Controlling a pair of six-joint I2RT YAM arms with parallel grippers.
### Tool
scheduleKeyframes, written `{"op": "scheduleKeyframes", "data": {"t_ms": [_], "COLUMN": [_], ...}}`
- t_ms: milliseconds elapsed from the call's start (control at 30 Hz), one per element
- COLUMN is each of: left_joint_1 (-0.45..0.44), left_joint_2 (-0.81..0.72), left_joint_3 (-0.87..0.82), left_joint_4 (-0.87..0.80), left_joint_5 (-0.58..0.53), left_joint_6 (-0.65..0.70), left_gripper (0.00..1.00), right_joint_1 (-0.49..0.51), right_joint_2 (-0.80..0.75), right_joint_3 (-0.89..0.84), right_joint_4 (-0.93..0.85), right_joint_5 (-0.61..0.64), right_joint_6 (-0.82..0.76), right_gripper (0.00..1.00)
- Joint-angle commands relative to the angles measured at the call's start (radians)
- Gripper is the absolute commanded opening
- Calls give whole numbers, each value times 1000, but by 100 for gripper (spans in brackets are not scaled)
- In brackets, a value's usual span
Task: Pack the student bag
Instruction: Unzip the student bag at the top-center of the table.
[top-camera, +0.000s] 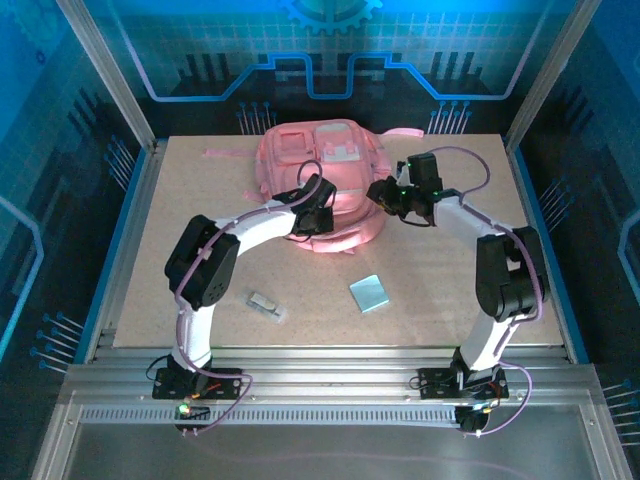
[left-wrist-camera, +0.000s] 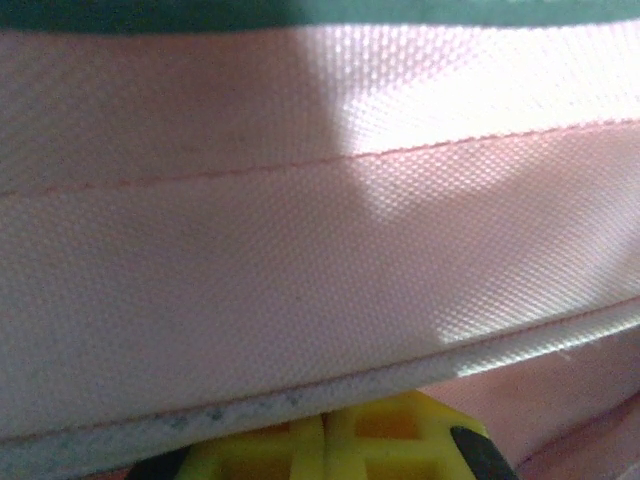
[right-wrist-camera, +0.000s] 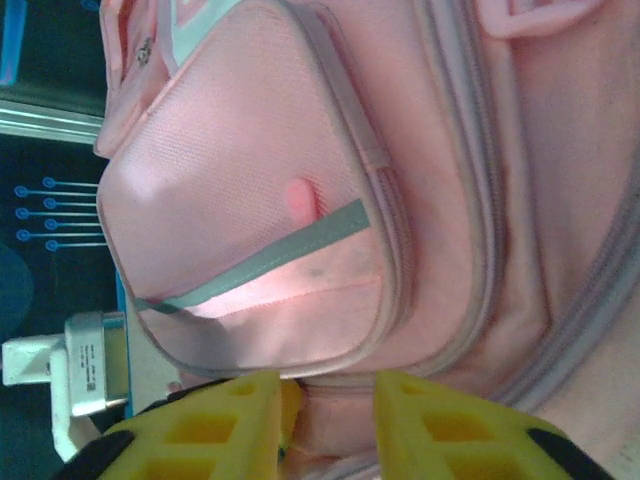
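The student bag (top-camera: 335, 160) lies flat at the far centre of the table (top-camera: 200, 250), front pockets facing up, with a thin strap trailing off to its far left.

Left gripper (top-camera: 318, 215): positioned on the near-left part of the bag. In the left wrist view its yellow fingers (left-wrist-camera: 290, 450) stand together with no gap, and pink woven fabric with two stitched seams lies directly over the tips. Whether fabric is pinched between them cannot be determined.

Right gripper (top-camera: 385, 195): positioned at the right edge of the bag. In the right wrist view the jaws stand apart by a narrow gap, with bag fabric visible between them and nothing gripped. Beyond them is a front pocket (right-wrist-camera: 250, 180) crossed by a grey stripe (right-wrist-camera: 260, 260). A white block with printed text (right-wrist-camera: 90, 365) lies on the table beyond the bag, well apart from it.

On the near part of the table, well apart from the bag, lie a light blue square (top-camera: 369, 293) and, to its left, a small pale item (top-camera: 266, 304).
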Motion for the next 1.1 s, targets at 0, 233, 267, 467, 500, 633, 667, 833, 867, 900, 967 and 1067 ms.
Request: {"op": "scheduleKeyframes", "data": {"t_ms": [0, 233, 267, 467, 500, 633, 667, 833, 867, 900, 967, 1067], "left_joint_1": [-9, -14, -16, -24, -23, 13, 32, 100, 107, 115, 125, 147], "left_joint_2": [-68, -127, -134, -149, -148, -142, -148, -207, -216, -225, -232, -228], "left_joint_3": [-50, -61, -61, -66, -62, -65, -73, -123, -125, -128, -129, -112], "left_joint_4": [37, 26, 23, 14, -2, -99, -124, -229, -247, -261, -279, -315], "left_joint_5": [82, 239, 247, 258, 248, 231, 241, 202, 186, 167, 129, 23], "left_joint_6": [41, 53, 52, 57, 74, 159, 176, 253, 268, 282, 310, 374], "left_gripper": [0, 0, 0, 0, 0, 0, 0, 0, 0, 0, 0, 0], "right_joint_1": [33, 62, 63, 60, 52, 5, -8, -37, -37, -37, -37, -41], "right_joint_2": [52, 179, 196, 198, 180, 129, 124, 111, 111, 112, 112, 109], "right_joint_3": [51, 112, 121, 85, 67, 37, 45, 89, 100, 110, 125, 147], "right_joint_4": [-14, 7, 12, 118, 132, 120, 102, 24, 8, -7, -32, -80], "right_joint_5": [21, 24, 14, -13, -4, 25, 27, 37, 39, 39, 39, 47], "right_joint_6": [-2, 34, 41, 97, 96, 65, 50, -26, -40, -54, -78, -123], "right_gripper": [48, 57, 57, 13, 0, 0, 0, 0, 0, 0, 0, 0]}}
